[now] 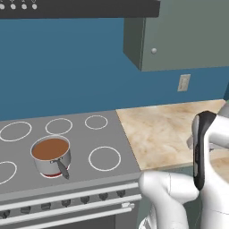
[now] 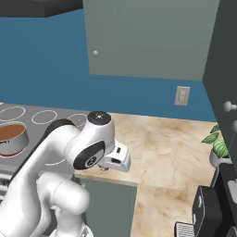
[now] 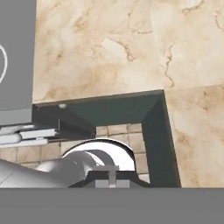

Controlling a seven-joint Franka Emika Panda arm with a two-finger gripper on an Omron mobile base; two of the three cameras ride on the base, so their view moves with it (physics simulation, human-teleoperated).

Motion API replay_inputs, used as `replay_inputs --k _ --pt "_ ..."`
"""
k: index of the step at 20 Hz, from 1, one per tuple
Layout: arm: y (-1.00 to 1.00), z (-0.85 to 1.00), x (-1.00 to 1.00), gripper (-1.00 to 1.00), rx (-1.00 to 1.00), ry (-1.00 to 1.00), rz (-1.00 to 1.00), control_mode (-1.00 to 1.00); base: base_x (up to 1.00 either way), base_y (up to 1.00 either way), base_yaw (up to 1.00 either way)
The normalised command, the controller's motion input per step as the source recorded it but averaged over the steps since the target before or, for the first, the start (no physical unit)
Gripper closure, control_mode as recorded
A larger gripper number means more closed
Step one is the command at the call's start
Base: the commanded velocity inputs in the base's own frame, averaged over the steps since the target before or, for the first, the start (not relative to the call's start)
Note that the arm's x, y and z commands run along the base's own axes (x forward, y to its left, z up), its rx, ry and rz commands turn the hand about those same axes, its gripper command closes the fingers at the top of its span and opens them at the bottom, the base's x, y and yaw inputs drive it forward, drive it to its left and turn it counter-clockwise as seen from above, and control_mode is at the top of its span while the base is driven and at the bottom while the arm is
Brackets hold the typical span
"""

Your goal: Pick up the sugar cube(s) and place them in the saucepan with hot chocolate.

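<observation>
You look at a kitchen with a blue wall, a grey stove (image 1: 67,147) on the left and a beige marble counter (image 1: 170,129) on the right. In the left base view, the saucepan with hot chocolate (image 1: 51,155) stands on the near left part of the stove, on a burner that glows red under it, and its dark handle points toward you. White burner rings (image 1: 104,158) lie around it, and none of them carries anything. A grey wall cabinet (image 1: 179,31) hangs above the counter, with a wall outlet (image 1: 184,82) below it. I find no sugar cube on the stove or on the part of the counter that you see here, so I judge that the task has not really begun: nothing is picked up and nothing white floats in the brown liquid.

In the right base view, the saucepan sits at the far left edge, and the arm bends low in front of the counter. The gripper (image 2: 115,160) hangs just above the near edge of the counter, but you cannot tell how far its fingers are apart or if they hold something. A potted plant (image 2: 217,146) stands at the right, well apart from the pan.

In the hand view, you see marble, the dark cabinet front and a tiled floor (image 3: 127,140) below. No cube is here. You must first find the cubes; nothing blocks the way to the pan.
</observation>
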Motion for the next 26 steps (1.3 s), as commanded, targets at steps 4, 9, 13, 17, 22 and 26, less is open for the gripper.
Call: replay_inputs --k 4,9,13,17,22,26 --pt "0.96 0.21 0.15 1.0 0.0 0.0 0.18 -1.0 0.0 0.0 0.0" --pt "1.0 0.31 0.21 1.0 0.0 0.0 0.17 -1.0 0.0 0.0 0.0" --pt "1.0 0.45 0.31 1.0 0.0 -0.02 0.16 -1.0 0.0 0.0 0.0" --pt "1.0 0.44 0.39 1.0 0.0 0.0 0.17 -1.0 0.0 0.0 0.0" --pt "1.0 0.26 0.5 1.0 0.0 0.0 0.18 -1.0 0.0 0.0 0.0" --pt "1.0 0.0 0.67 1.0 0.0 0.0 0.16 -1.0 0.0 0.0 0.0"
